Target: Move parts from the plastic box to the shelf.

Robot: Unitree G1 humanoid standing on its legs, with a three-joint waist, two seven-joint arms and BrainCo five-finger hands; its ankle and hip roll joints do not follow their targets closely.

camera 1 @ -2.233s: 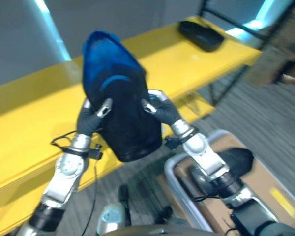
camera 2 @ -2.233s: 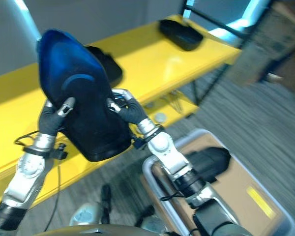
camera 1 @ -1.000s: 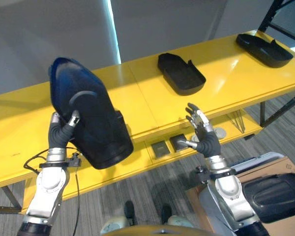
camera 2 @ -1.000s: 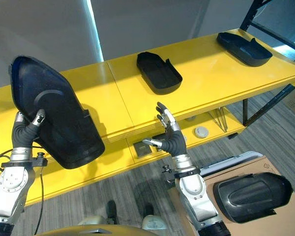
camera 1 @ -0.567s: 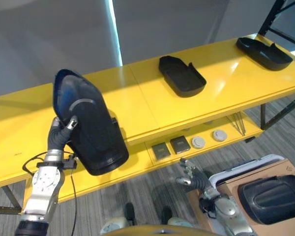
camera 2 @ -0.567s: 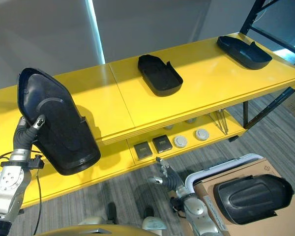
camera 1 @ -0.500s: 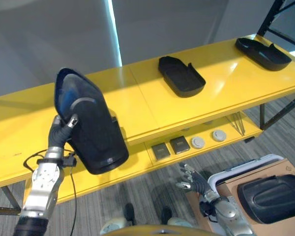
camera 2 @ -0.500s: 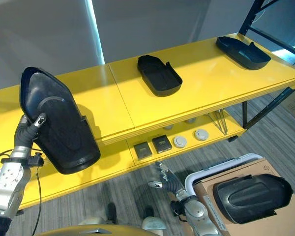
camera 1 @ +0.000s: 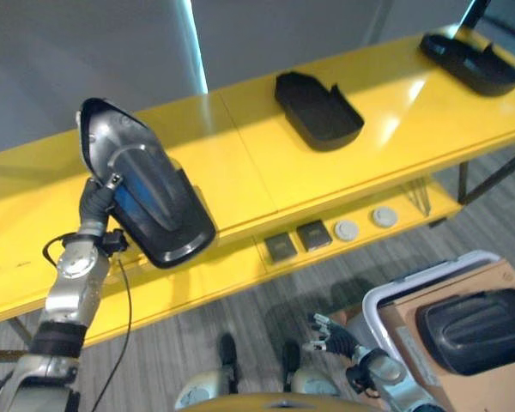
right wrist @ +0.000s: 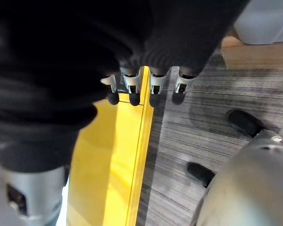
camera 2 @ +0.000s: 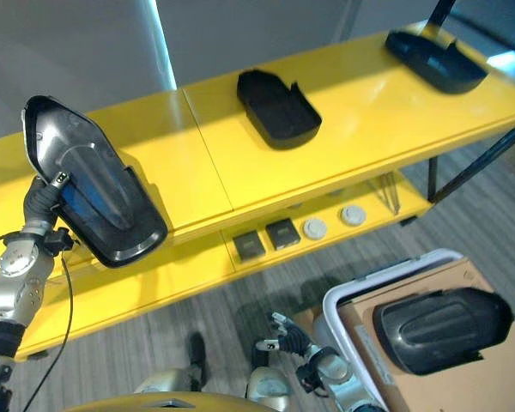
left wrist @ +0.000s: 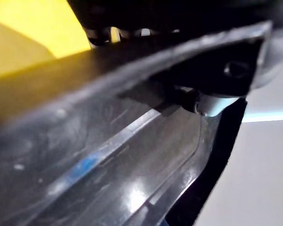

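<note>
Left eye view: left hand (camera 1: 97, 196) grips part (camera 1: 146, 197).

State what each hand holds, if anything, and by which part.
Left hand grips the black part by its side edge. Right hand holds nothing.

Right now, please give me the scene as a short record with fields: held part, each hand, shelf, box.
held part: large black part, tilted, held up over the yellow shelf
left hand: left hand grips the part's edge
right hand: right hand, low near the floor, fingers relaxed, holding nothing
shelf top: two black parts, one in the middle, one at the far right end
box: plastic box at lower right, one black part inside
</note>
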